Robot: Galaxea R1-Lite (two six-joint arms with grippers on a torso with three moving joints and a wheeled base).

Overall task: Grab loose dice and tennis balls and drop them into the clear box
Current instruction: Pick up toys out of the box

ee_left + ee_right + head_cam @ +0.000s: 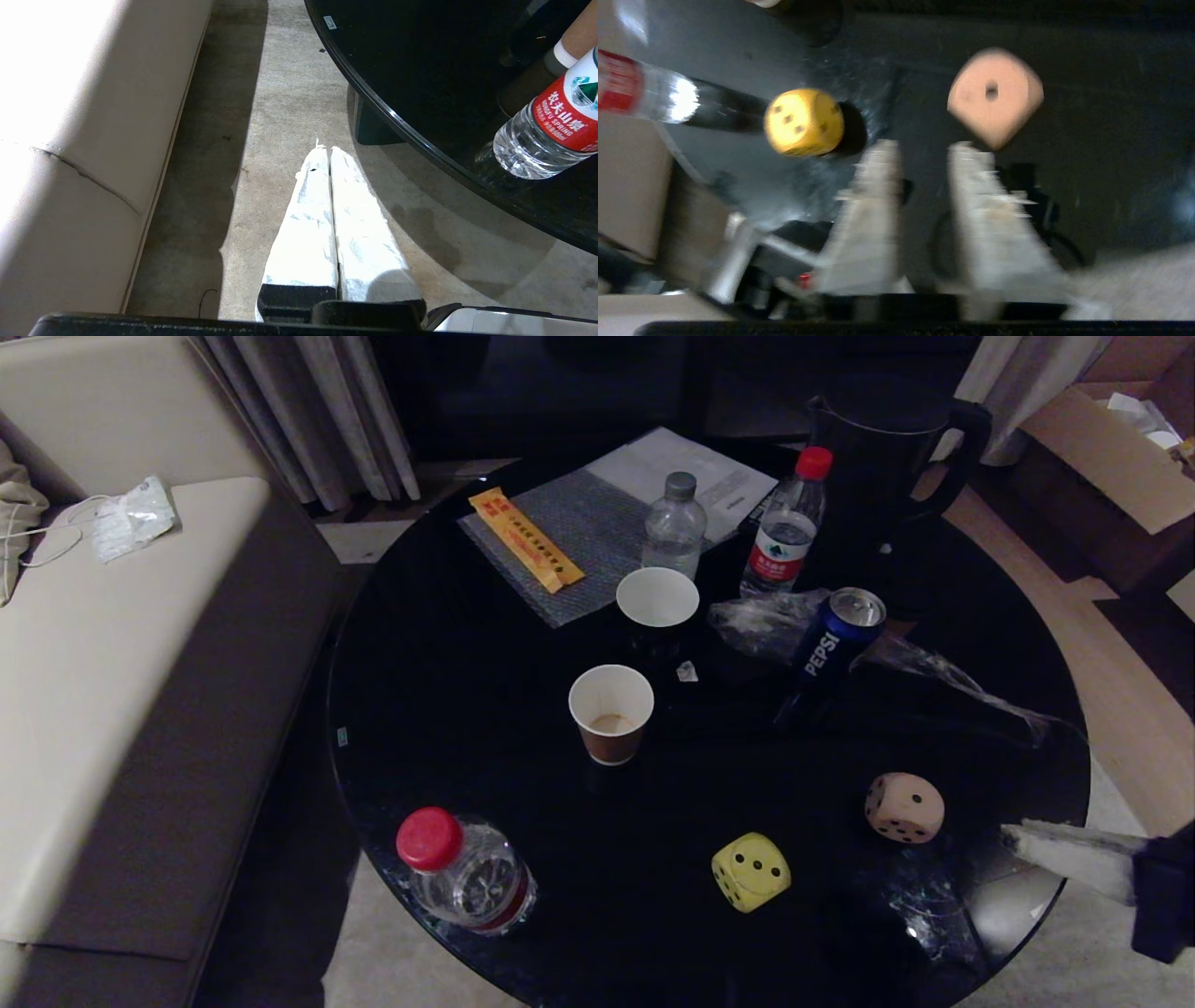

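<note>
The step in hand is the approach to the first die; nothing is picked up yet. On the round black glass table two dice lie near the front edge: a yellow rounded cube with dark dots and, to its right and a little farther back, a tan rounded cube with dark dots. They stand apart from each other, both free on the glass.

The right tool is above the table edge, with its two white-wrapped fingers parted by a narrow gap and holding nothing. In the right wrist view the tan die is just beyond the tip of one finger, and the yellow die is off to the other side. In the head view only the tip of this tool shows at the right border. The left tool hangs beside the table over the carpet, its fingers pressed together and empty.

The clear box and the tennis balls are in no view, so I cannot say where they are.

I judge that the next move needs a wider opening, because the gap looks smaller than a die, and then a descent centred over the tan die, which is the nearer one.
</note>
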